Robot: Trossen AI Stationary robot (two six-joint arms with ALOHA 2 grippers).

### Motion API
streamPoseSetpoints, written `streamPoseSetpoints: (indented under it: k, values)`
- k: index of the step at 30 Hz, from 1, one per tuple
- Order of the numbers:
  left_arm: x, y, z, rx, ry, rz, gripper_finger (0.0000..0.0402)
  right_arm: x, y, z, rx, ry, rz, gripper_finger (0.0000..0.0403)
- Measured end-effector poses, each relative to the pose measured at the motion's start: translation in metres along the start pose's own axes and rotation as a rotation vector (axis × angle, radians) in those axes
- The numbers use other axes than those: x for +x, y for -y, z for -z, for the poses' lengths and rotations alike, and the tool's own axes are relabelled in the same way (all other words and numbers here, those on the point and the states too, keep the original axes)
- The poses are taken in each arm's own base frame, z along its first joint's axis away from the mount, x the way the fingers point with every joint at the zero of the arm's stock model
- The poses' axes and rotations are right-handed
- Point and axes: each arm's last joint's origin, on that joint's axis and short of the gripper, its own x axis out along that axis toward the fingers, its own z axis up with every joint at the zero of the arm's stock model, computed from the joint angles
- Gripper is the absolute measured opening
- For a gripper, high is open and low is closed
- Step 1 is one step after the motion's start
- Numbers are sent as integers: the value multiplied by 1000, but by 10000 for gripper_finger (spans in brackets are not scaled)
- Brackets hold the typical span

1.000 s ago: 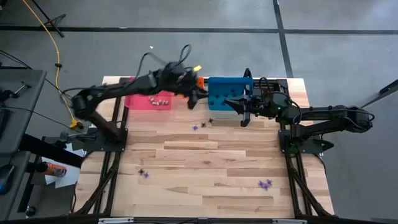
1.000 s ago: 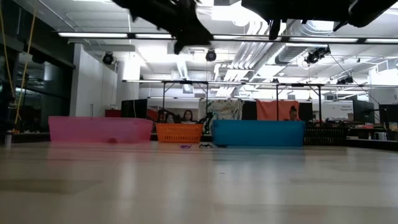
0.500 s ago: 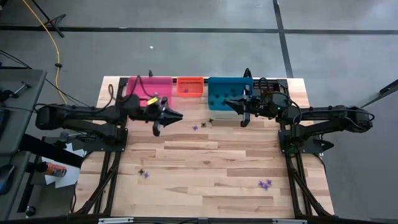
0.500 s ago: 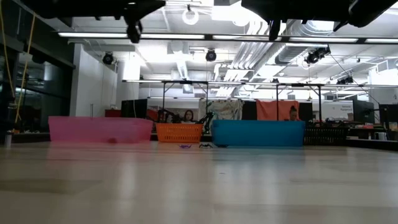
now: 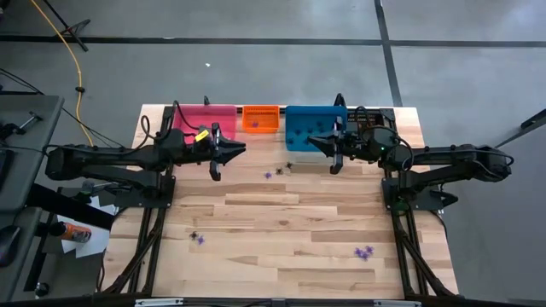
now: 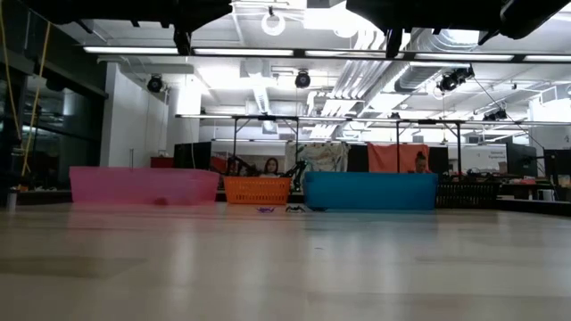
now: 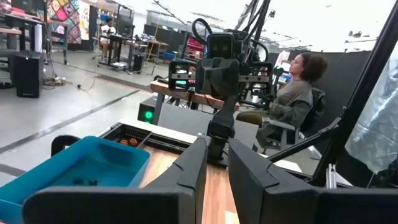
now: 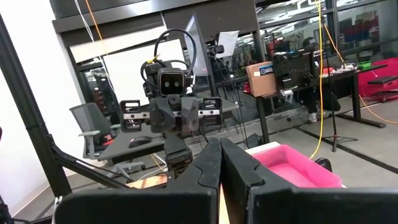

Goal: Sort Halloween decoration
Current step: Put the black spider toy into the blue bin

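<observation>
**Trinkets loose on the table, both arms up near the bins**

Arms first, from my left. My left gripper (image 5: 237, 151) hangs in the air just in front of the pink bin (image 5: 205, 121), pointing across the table toward the other arm. In its own wrist view the two fingers (image 7: 193, 171) stand a narrow gap apart with nothing visible between them, so I read it as slightly parted and empty-handed. Past the fingers I see the right arm facing me, the blue bin (image 7: 74, 174) off to the lower left, and a person seated in a chair beyond the table.

Along the far edge sit the bins: pink, then a small orange bin (image 5: 261, 118), then blue (image 5: 314, 125). A few dark specks lie inside the blue one; I cannot tell what they are.

Some of the trinkets are still on the wood. A purple one (image 5: 268, 175) and a dark one (image 5: 288, 167) lie close together between the two grippers, just in front of the orange and blue bins. A dark and a purple pair (image 5: 197, 238) sits well nearer the front, on the left side. A purple cluster (image 5: 365, 251) lies front right.

My right gripper (image 5: 311, 141) hovers at the blue bin's front edge, pointing left, fingers (image 8: 208, 165) clenched together on nothing. The low view shows the three bins in a row with two trinkets (image 6: 277, 209) in front of them.
</observation>
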Motion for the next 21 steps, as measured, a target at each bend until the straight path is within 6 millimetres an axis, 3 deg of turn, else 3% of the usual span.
streamPoseSetpoints:
  k: [6, 10, 17, 21]
  values:
    - [0, 0, 0, 0, -1, 0, 51, 0, 0, 0, 5, 1, 6, 0]
    - [0, 0, 0, -5, -1, 0, 51, 5, 3, -6, 289, -28, 139, 6]
    - [0, 0, 0, -10, -2, -1, 51, 37, 3, -2, 151, -515, 350, 96]
    - [0, 0, 0, -11, 0, 0, 51, 52, 16, 24, 108, -821, 461, 160]
